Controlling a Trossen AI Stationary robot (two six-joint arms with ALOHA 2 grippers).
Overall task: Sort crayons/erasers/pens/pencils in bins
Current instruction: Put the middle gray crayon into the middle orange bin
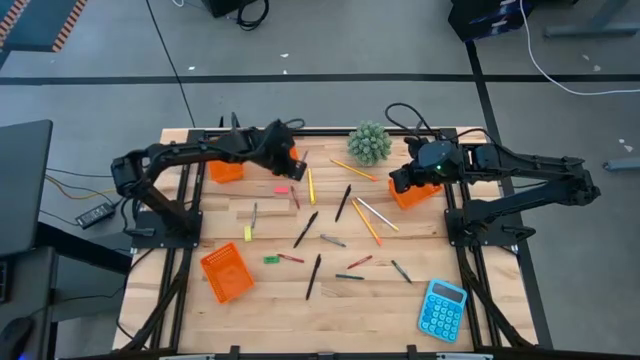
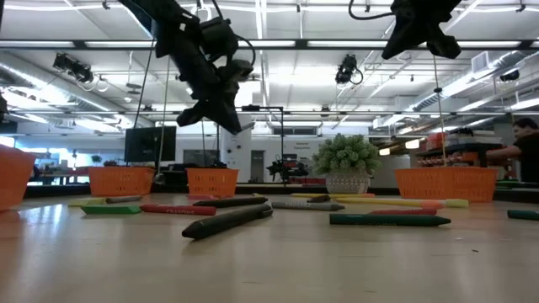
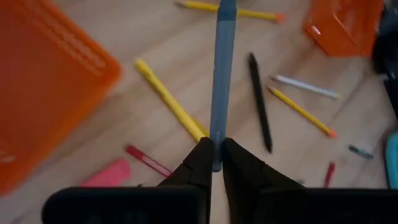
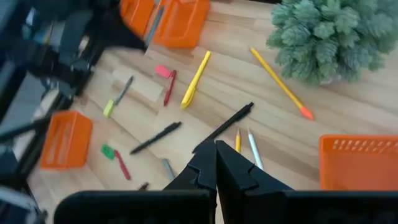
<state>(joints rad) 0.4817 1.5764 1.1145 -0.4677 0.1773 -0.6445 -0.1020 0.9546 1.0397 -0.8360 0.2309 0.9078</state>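
Grey-blue crayon [image 3: 222, 74] — clamped in left end effector [image 3: 214, 163].

1. Both arms are dark, near black, built of slim jointed links; black cables loop from them.
2. The right arm [image 1: 520, 170] shows a small green light near its wrist.
3. Each gripper's fingers [image 3: 239, 168] are dark, tapered wedges.

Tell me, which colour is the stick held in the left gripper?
Grey-blue. The stick shows best in the left wrist view, clamped by the left gripper.
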